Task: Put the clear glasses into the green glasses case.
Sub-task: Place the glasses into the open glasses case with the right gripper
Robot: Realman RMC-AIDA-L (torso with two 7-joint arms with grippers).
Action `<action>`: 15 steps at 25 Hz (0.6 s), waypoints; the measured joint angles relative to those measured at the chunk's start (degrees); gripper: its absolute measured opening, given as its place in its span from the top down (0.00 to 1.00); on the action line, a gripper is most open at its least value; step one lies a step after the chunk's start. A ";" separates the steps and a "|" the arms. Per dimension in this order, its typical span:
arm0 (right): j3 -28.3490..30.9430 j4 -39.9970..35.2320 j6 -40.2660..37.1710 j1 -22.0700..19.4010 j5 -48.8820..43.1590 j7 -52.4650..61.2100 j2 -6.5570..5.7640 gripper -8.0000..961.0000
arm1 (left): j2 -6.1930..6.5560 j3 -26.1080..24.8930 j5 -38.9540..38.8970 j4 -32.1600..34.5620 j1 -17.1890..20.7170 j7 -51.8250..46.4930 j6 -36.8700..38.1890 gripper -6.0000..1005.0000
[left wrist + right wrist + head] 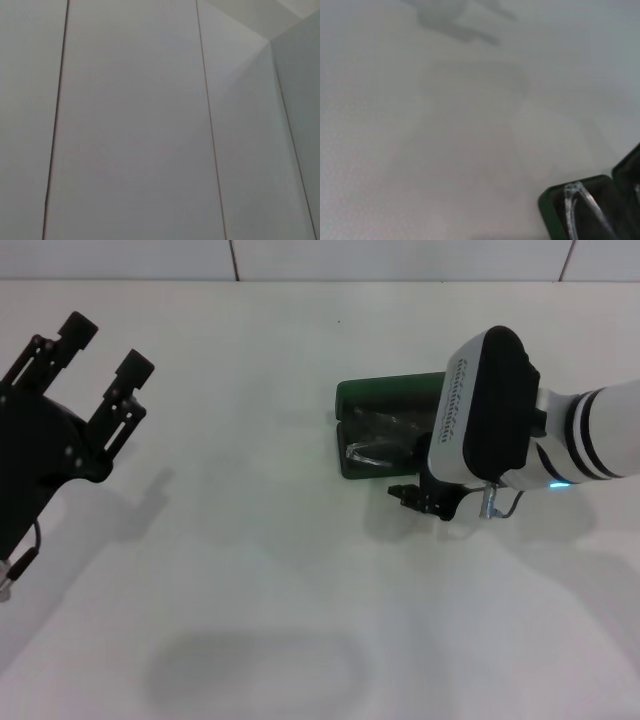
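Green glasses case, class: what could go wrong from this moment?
1. The right tool hangs low at the green glasses case; a careless move could knock the case or its open lid.
2. The clear glasses lie in the case, but whether fully seated is unclear; closing might pinch an arm.
The left tool is raised far away.

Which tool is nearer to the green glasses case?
Right. The right tool hangs at the green glasses case's near edge; the left tool is raised far off to its left.
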 joint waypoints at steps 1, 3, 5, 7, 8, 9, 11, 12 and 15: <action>0.04 -0.01 0.12 -0.01 0.00 0.00 -0.01 0.66 | 0.00 0.00 -0.07 0.04 0.12 0.00 0.00 0.39; 0.38 -0.19 0.37 -0.13 -0.05 0.01 -0.06 0.66 | 0.00 0.00 -0.14 0.08 0.21 0.00 0.00 0.39; 1.16 -0.32 0.52 -0.29 -0.25 0.01 -0.09 0.66 | 0.00 0.00 -0.15 0.11 0.23 0.00 0.00 0.39; 2.06 -0.60 0.20 -0.45 -0.40 0.02 -0.09 0.66 | 0.00 0.00 -0.17 0.18 0.23 -0.01 0.00 0.39; 2.66 -1.09 -0.59 -0.64 -0.38 0.02 -0.09 0.66 | 0.00 0.00 -0.17 0.22 0.23 0.00 0.00 0.39; 3.06 -1.62 -1.50 -0.82 -0.31 0.02 -0.14 0.66 | 0.00 0.00 -0.18 0.25 0.23 0.00 0.01 0.39; 4.29 -3.23 -4.58 -1.50 -0.17 0.01 -0.23 0.66 | 0.03 0.00 -0.20 0.26 0.23 0.00 0.02 0.39; 5.18 -4.13 -6.67 -1.96 -0.12 -0.01 -0.25 0.66 | 0.05 0.00 -0.20 0.25 0.23 0.00 0.02 0.39; 7.77 -5.67 -11.81 -2.83 -0.05 -0.17 -0.23 0.66 | 0.07 0.01 -0.21 0.21 0.23 0.14 0.03 0.39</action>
